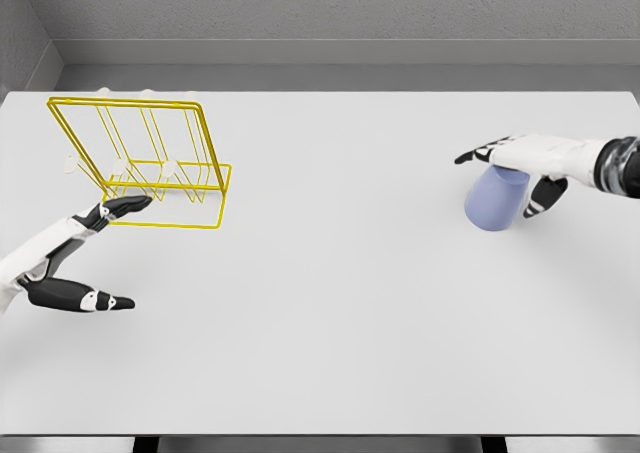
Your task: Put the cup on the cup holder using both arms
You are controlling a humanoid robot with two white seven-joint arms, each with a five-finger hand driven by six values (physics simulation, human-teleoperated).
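A pale blue cup (pixel 496 200) is at the right of the white table, tilted, with its wider end toward me. My right hand (pixel 524 168) reaches over its top, thumb on one side and fingers on the other, but it is still open around the cup. A yellow wire cup holder (pixel 150 163) stands at the far left, with upright wire loops on a flat base frame. My left hand (pixel 95 253) hovers just in front of the holder's left corner, fingers spread and holding nothing; its upper fingertips (pixel 135 203) reach the base wire.
The table (pixel 330 303) is broad and white, with its front edge near the bottom of the view. A grey wall runs behind its far edge. A wide span of tabletop lies between the holder and the cup.
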